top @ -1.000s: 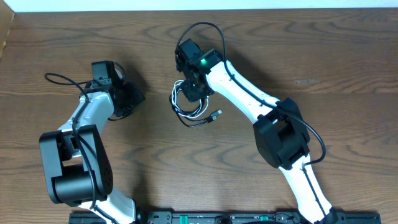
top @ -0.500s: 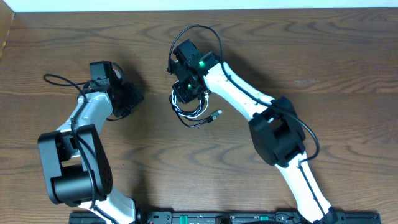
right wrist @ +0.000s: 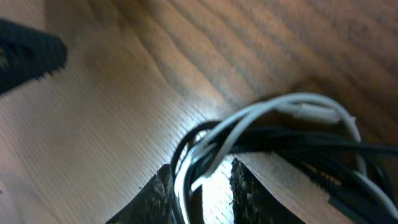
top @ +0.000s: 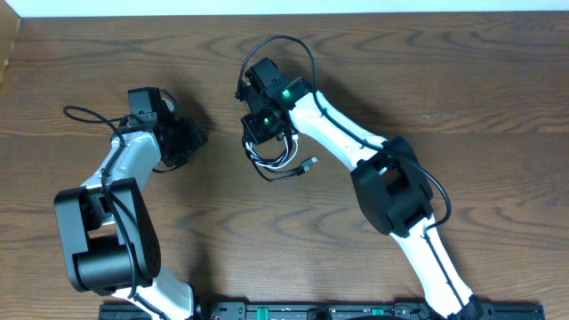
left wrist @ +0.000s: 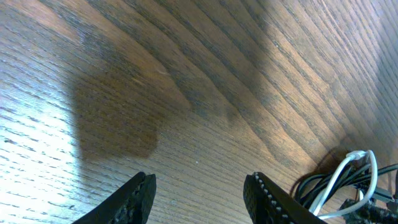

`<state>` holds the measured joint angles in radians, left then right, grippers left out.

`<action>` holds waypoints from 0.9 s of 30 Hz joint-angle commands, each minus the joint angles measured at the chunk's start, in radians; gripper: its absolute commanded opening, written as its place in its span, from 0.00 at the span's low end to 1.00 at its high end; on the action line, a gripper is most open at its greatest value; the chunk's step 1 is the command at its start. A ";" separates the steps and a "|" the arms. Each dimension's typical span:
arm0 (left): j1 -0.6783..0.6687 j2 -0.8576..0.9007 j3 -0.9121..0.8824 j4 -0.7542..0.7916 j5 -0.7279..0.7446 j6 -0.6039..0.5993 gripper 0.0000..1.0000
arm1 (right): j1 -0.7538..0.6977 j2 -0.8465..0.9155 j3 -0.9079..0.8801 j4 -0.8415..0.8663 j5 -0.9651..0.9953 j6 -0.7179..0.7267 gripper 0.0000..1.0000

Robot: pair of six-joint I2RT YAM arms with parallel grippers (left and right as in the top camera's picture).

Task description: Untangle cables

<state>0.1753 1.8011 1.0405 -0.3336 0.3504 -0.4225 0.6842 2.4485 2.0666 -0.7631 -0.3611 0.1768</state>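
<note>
Compared with a second ago, the right arm (top: 338,133) has swung its wrist a little to the left. The right tool (right wrist: 199,183) now sits over the far-left part of the cables (top: 274,160) rather than over their middle. The cables lie where they did, and the left tool (left wrist: 199,193) has not moved.

The cables rest on the surface (top: 462,80) as one loose coil, half under the right arm's wrist. On the coil's near side a black tail runs out to the right and ends in a small plug (top: 309,164), which points right. The heap's long axis runs from far left to near right. Inside the coil the white cable (right wrist: 298,102) arches over the black cables (right wrist: 329,149). The right tool straddles strands at the coil's edge, its jaws a little apart and not pressed onto them. The left tool stands well to the left of the cables, jaws spread over bare wood.
</note>
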 commanded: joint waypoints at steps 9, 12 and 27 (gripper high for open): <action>0.004 -0.015 0.007 0.003 0.035 -0.001 0.51 | 0.017 0.047 0.013 0.051 -0.034 0.089 0.20; 0.004 -0.015 0.007 0.003 0.035 -0.001 0.51 | 0.016 0.047 0.012 0.038 -0.034 0.093 0.20; 0.005 -0.015 0.007 0.031 0.142 0.061 0.49 | 0.002 0.058 0.012 0.122 -0.114 0.123 0.01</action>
<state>0.1753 1.8011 1.0405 -0.3084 0.4210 -0.4103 0.7113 2.4809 2.0666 -0.6594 -0.3805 0.2779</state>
